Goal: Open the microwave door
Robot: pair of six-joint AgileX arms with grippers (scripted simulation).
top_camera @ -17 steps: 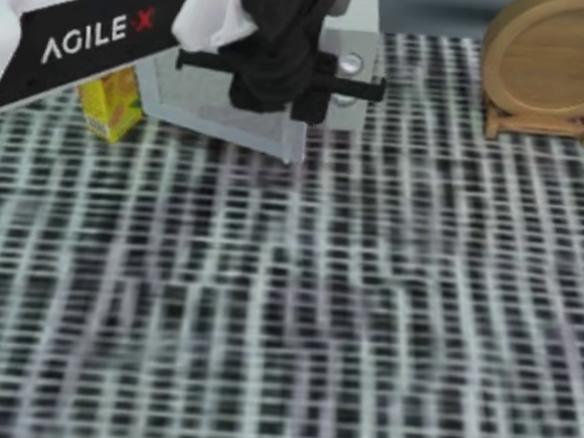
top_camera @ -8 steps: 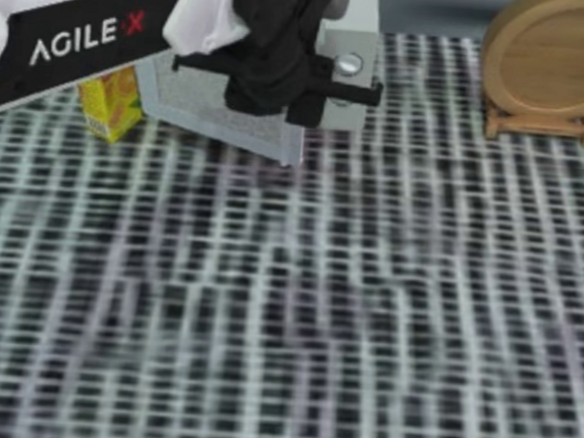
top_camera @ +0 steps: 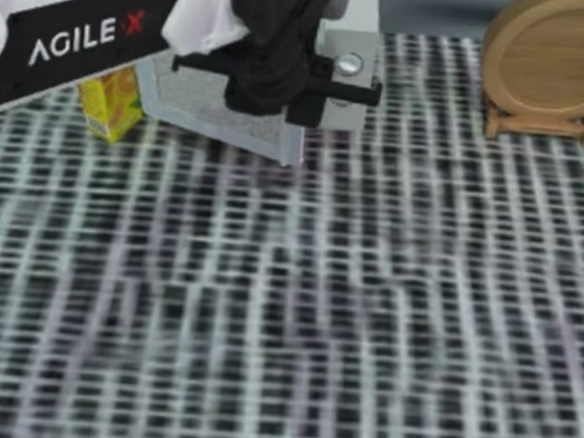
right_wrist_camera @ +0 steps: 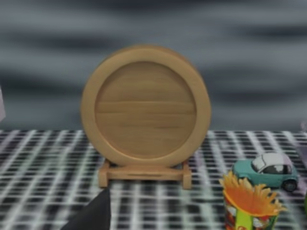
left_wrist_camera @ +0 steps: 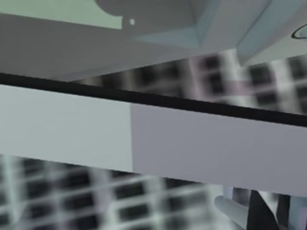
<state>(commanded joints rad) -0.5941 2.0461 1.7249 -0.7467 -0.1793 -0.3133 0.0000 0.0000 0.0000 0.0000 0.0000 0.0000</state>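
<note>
The light-grey microwave stands at the table's far edge, left of centre, its two silver knobs facing forward. The microwave door, with a speckled mesh window, is swung out at an angle towards the left. My left gripper hangs over the door's free end and hides part of it. In the left wrist view the door's edge crosses the picture close up, and a dark finger lies against the grey handle bar; the gripper looks shut on it. My right gripper is parked out of the top view.
A yellow juice carton stands just left of the open door. A round wooden board on a stand sits at the far right. The right wrist view also shows a teal toy car and a carton of fries.
From one second ago, the left arm and the door's free end shifted slightly left and towards the near edge. Nothing has moved in the last half second.
</note>
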